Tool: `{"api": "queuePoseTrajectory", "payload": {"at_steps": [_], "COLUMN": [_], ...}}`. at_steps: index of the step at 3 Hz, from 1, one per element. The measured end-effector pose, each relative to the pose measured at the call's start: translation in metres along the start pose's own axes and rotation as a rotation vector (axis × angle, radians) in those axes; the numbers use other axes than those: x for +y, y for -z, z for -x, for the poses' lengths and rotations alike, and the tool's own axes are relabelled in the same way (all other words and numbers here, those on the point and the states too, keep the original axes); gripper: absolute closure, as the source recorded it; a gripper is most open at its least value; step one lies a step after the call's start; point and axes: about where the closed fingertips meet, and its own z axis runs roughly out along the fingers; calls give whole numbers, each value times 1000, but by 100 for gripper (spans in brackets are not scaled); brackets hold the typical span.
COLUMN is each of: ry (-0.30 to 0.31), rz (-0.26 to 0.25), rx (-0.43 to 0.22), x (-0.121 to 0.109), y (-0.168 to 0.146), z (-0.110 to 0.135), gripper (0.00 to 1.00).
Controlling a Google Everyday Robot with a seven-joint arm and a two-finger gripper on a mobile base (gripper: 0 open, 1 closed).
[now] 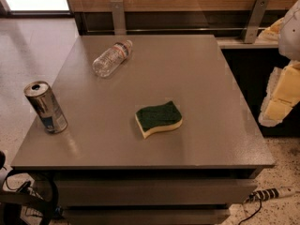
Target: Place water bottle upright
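Grey worktop [197, 69], and the clear plastic water bottle [111, 58] lies on its side at eleven o'clock from the middle, cap pointing toward one o'clock. The claw [280, 97] hangs off the worktop's edge at three o'clock, well apart from the bottle; it is wide open. I judge the reach not yet begun. Next I must cross above the sponge [158, 118], avoid the can [46, 108] at nine, and grip the bottle across its body.
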Motion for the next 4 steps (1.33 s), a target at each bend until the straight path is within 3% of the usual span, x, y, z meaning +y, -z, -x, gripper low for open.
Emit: {"api": "queuePoseTrajectory", "payload": {"at_steps": [1,2,4], "ry": [0,-75,-386], "rz": [0,-8,50], "rx": [0,-49,-281], "x": [0,-9,-12], "y": [0,-3,-19], "z": [0,-5,6], "gripper": [0,0,0]}}
